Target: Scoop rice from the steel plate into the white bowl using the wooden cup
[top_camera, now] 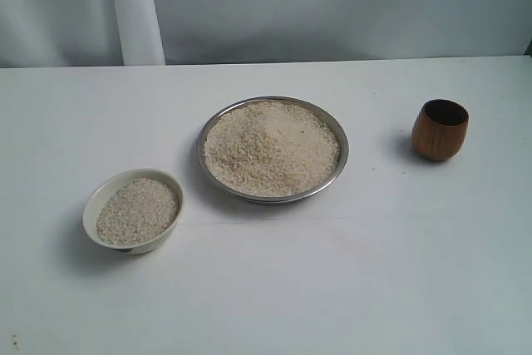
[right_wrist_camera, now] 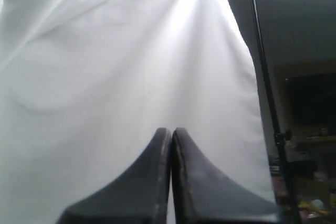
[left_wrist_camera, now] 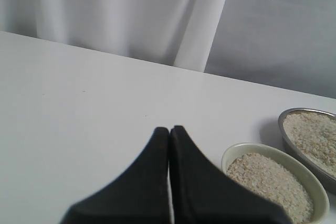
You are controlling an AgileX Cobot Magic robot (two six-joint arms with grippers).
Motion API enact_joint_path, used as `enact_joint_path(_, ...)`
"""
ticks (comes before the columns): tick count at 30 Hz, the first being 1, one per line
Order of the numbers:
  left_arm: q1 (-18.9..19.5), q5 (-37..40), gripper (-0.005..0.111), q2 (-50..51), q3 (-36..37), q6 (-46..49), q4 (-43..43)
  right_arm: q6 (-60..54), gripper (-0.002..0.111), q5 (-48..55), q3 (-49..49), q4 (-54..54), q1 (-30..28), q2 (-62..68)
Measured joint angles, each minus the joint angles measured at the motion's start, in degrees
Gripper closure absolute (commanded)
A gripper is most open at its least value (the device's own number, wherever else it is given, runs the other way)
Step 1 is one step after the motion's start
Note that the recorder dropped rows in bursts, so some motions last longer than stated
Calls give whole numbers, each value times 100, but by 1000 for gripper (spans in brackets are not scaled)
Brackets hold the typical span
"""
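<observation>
While upright, wooden cup [top_camera: 440,130] unheld.

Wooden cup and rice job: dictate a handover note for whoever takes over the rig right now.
Left tool: shut, empty. Right tool: shut, empty, facing a white curtain.
The small reddish-brown wooden cup stands upright and untouched, right of the wide shiny steel plate, which is heaped with beige rice.
The small cream-white ceramic bowl, left of the plate, already holds some rice.
Left to do: grasp the cup, scoop from the plate, pour into the bowl.
</observation>
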Motion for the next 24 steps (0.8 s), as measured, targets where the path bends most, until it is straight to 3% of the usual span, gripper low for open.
enact_joint_path(5,0,0,107,0,0,0,0,768,108,-233,0,0,0,0)
enact_joint_path(11,0,0,107,0,0,0,0,909,108,-75,0,0,0,0)
enact_joint_path(17,0,0,107,0,0,0,0,961,108,1209,-437,-9,0,93)
enact_joint_path(24,0,0,107,0,0,0,0,1140,108,1590,-1247,-9,0,1369)
